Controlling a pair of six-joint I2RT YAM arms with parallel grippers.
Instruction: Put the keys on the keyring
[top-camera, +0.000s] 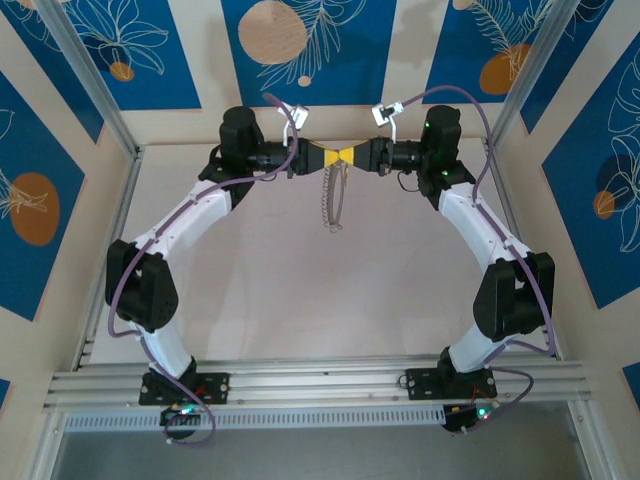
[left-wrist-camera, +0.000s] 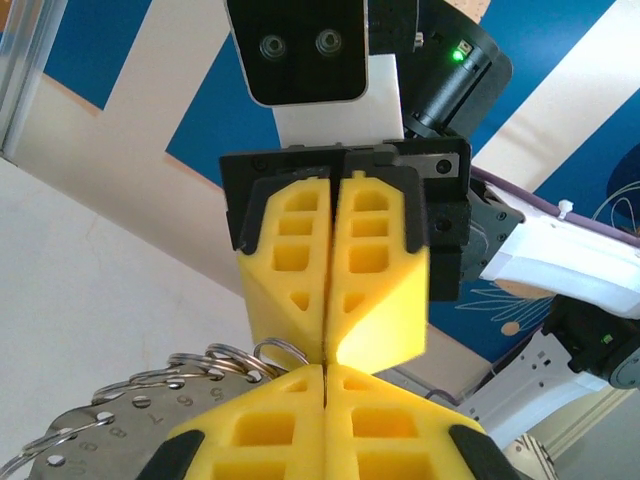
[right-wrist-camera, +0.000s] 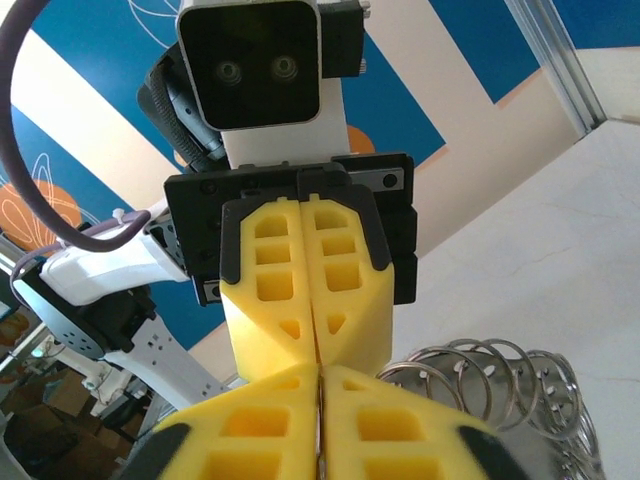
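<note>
The keyring (top-camera: 333, 200) hangs down from the spot where my two grippers meet tip to tip, high over the back of the table. Up close it is a grey numbered metal plate (left-wrist-camera: 90, 430) edged with several small split rings (right-wrist-camera: 500, 375). My left gripper (top-camera: 322, 157) (left-wrist-camera: 326, 372) is shut, and one split ring curves into its tips. Facing it, my right gripper (top-camera: 350, 157) (right-wrist-camera: 320, 372) has its yellow pads slightly apart. The keys are hidden.
The pale table (top-camera: 250, 280) is boxed in by aluminium rails (top-camera: 110, 230) on the left and right and by patterned blue walls behind. Both arm bases sit on the front rail (top-camera: 320, 385).
</note>
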